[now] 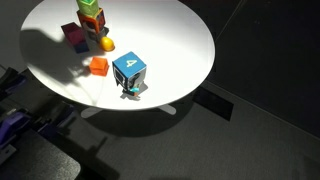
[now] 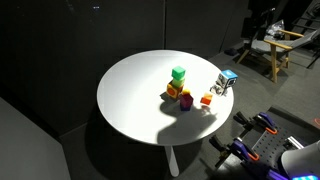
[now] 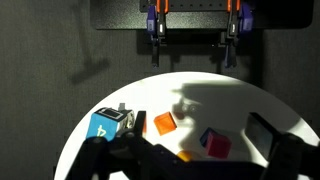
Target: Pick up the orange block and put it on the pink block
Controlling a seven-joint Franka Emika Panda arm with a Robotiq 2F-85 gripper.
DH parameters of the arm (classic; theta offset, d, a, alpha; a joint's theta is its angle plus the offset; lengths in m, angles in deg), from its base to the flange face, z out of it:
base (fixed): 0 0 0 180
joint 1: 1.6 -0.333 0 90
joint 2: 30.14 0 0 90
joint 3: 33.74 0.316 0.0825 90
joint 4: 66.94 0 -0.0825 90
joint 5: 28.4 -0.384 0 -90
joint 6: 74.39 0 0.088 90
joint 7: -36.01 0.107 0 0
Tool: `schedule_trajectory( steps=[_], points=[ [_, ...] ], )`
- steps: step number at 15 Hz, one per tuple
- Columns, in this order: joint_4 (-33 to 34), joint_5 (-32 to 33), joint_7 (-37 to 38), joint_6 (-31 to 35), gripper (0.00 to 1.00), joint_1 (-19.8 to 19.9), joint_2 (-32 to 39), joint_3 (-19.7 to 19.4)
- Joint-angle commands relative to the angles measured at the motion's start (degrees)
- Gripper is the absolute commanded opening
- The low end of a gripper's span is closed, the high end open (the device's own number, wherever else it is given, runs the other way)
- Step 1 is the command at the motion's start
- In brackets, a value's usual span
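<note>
The orange block [image 1: 98,66] lies alone on the white round table [image 1: 170,40], also seen in the exterior view [image 2: 207,99] and in the wrist view [image 3: 164,123]. The pink block [image 1: 74,35] sits a short way off, next to a dark blue face [image 3: 216,143], and also shows in the exterior view [image 2: 186,102]. My gripper [image 3: 198,128] is open and empty, high above the table, with both blocks between its dark fingers in the wrist view. It does not show clearly in either exterior view.
A big blue cube marked "4" [image 1: 129,73] stands near the table edge beside the orange block. A green block on a reddish-orange block [image 1: 90,12] stands behind the pink one, with a small yellow piece [image 1: 107,44] close by. A wooden chair [image 2: 280,45] stands beyond the table.
</note>
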State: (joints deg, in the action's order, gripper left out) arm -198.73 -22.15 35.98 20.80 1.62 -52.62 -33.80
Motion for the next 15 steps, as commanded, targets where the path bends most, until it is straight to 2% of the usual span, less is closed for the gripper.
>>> schedule_trajectory(
  steps=[1,9,15],
  points=[
    [0.09,0.14,0.17,-0.12,1.00,-0.57,0.02,-0.48],
    [-0.22,0.28,-0.58,2.44,1.00,-0.11,2.07,-1.69],
    [-1.97,0.78,-2.53,9.28,1.00,0.04,5.05,-2.98]
  ],
)
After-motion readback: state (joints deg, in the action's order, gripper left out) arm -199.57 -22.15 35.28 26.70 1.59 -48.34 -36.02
